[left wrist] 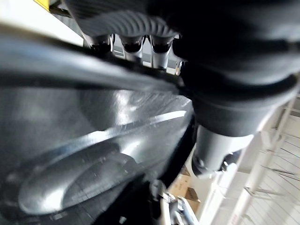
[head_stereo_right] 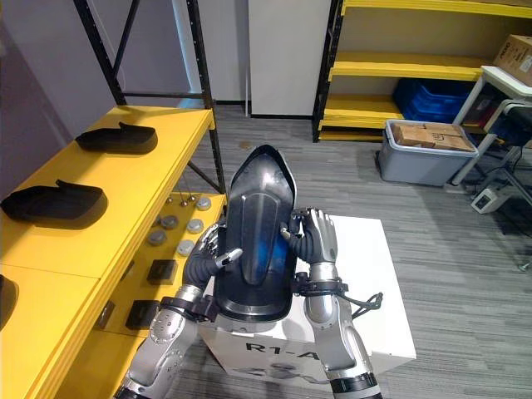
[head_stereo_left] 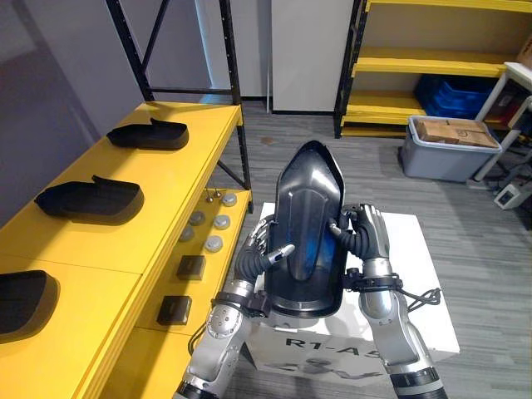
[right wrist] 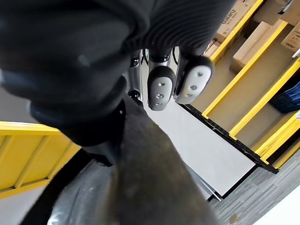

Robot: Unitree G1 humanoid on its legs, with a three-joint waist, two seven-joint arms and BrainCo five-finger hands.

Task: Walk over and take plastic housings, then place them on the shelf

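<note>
Two grips steady one black plastic housing (head_stereo_left: 307, 208): the left robot hand (head_stereo_left: 264, 253) and right robot hand (head_stereo_left: 366, 234) curl round its opposite edges, holding it upright above a white box (head_stereo_left: 416, 249), near the yellow shelf (head_stereo_left: 166, 174). Its glossy shell could slip if either side loosens.

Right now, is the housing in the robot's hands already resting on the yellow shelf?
No, the housing is held between the left hand and right hand above the white box, clear of the yellow shelf.
</note>
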